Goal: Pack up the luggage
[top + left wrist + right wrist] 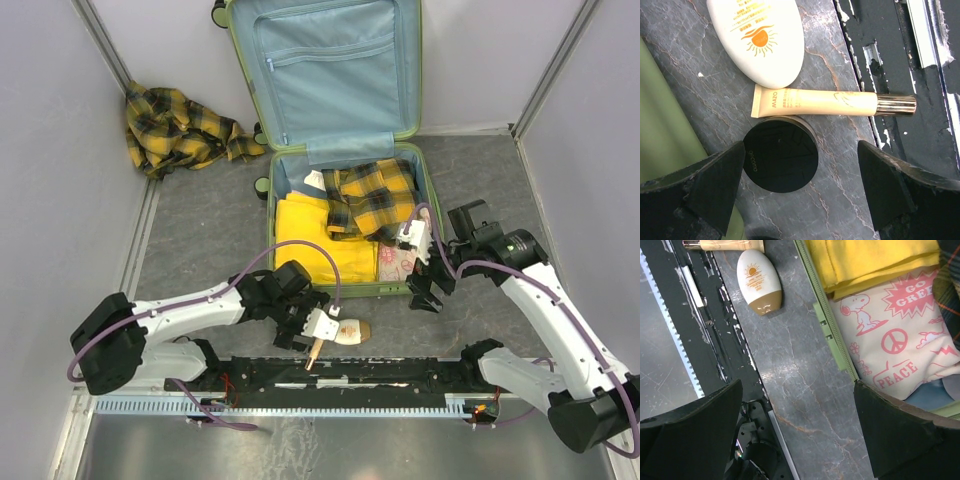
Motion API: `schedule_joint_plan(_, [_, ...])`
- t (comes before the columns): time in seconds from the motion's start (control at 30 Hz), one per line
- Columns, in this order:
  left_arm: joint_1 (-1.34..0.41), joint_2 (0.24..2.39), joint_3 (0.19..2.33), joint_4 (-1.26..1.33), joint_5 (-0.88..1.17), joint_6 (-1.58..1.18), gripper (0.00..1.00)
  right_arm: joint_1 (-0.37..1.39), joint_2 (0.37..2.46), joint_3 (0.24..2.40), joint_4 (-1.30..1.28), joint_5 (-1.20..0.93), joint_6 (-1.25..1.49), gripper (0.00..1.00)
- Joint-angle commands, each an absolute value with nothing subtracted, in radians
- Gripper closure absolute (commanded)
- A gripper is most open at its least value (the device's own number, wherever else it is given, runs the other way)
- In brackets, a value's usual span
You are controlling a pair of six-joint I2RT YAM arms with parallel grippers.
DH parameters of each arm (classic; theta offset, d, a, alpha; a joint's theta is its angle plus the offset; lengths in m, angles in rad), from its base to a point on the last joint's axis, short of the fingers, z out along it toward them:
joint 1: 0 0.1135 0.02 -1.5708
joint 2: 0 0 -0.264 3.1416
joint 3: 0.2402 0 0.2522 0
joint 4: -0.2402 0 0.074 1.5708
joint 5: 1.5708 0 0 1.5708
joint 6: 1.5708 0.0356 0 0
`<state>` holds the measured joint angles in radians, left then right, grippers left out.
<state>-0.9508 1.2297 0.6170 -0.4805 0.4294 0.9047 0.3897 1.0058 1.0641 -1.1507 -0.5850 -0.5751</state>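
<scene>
Left pincer (801,172) hangs spread over a black compact (780,155), seemingly to grasp it for the luggage (335,80); right pincer (797,415), also spread and empty, hovers by its rim.

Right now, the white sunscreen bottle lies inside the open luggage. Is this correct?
Not correct. The white sunscreen bottle lies outside the open luggage, on the table in front of its near wall. The right wrist view shows this.
</scene>
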Motion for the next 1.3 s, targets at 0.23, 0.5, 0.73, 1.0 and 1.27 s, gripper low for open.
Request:
schedule_joint_plan(0.23, [-0.933,1.278,0.663,-0.399,0.275,1.008,0.01,0.386,0.974,1.016,-1.177,-0.619,-0.638,0.01])
schedule_joint_plan(0.5, [-0.933,1.285,0.680,-0.530,0.308,1.042,0.24,0.386,0.988,1.002,-1.164,-0.630,-0.649,0.00])
schedule_joint_plan(0.73, [-0.934,1.133,0.693,-0.580,0.428,0.985,0.39,0.452,1.000,0.956,-1.081,-0.661,-0.636,0.02])
schedule_joint_plan(1.0, [-0.927,0.880,0.755,-0.727,0.517,0.860,0.46,0.652,1.064,0.908,-0.896,-0.670,-0.551,0.14])
schedule_joint_plan(1.27, [-0.819,0.807,0.859,-0.690,0.490,0.583,0.48,0.904,1.193,0.856,-0.658,-0.497,-0.544,0.18])
